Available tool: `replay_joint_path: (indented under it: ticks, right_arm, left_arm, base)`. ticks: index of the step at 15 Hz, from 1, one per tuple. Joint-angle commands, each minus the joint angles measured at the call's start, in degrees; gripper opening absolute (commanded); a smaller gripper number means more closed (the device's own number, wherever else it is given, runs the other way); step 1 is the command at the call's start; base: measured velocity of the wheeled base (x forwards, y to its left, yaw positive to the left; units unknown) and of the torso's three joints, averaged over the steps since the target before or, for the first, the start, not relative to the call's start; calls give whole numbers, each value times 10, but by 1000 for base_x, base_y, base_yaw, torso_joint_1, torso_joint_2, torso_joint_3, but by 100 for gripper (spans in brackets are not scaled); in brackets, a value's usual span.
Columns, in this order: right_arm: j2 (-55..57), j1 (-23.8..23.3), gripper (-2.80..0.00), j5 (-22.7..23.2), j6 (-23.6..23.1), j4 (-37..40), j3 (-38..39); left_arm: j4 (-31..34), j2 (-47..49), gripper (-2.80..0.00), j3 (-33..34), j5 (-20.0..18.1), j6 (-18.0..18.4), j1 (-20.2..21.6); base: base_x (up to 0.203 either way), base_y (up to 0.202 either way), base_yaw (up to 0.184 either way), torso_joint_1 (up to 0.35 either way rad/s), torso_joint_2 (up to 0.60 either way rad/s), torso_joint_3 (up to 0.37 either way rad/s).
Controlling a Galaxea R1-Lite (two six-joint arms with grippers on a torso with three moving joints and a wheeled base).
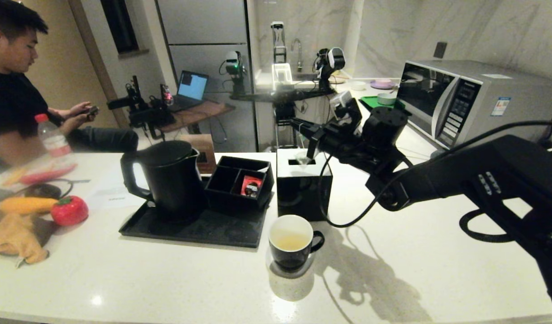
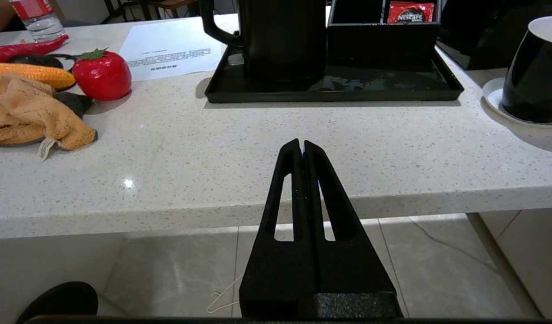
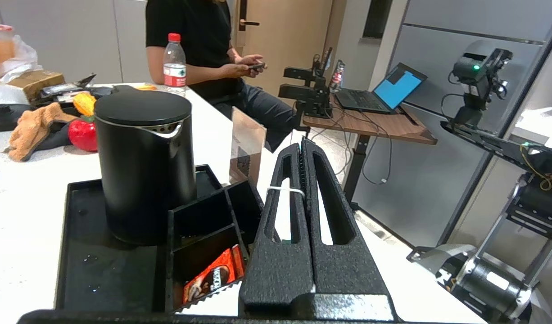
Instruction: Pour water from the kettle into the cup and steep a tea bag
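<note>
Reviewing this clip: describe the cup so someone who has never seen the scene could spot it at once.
Start at the white counter and find the flat black tray carrying the tall kettle. The cup stands on a small white saucer just off the tray's near right corner. It alone is white inside, holding pale yellowish liquid.

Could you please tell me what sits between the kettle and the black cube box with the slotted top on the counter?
In the head view, a black compartment organizer holding a red packet sits between the kettle and the box.
</note>
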Motion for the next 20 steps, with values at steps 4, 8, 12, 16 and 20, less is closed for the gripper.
replay_joint_path:
  ticks: [4, 8, 12, 16, 20]
  right_arm:
    - [12, -14, -280, 1, 0, -33, 21]
    - [6, -14, -280, 0, -1, -74, 65]
    - [3, -14, -280, 0, -7, -76, 78]
    - [7, -22, -280, 0, -29, -70, 78]
    - [14, -22, -280, 1, -36, -67, 80]
  left_arm:
    - [0, 0, -280, 0, 0, 0, 0]
    - [0, 0, -280, 0, 0, 0, 0]
    - [0, 0, -280, 0, 0, 0, 0]
    - [0, 0, -280, 0, 0, 0, 0]
    - [0, 0, -280, 0, 0, 0, 0]
  base:
    - [0, 0, 0, 0, 0, 0]
    - [0, 0, 0, 0, 0, 0]
    - [0, 0, 0, 0, 0, 0]
    - [0, 0, 0, 0, 0, 0]
    - [0, 0, 0, 0, 0, 0]
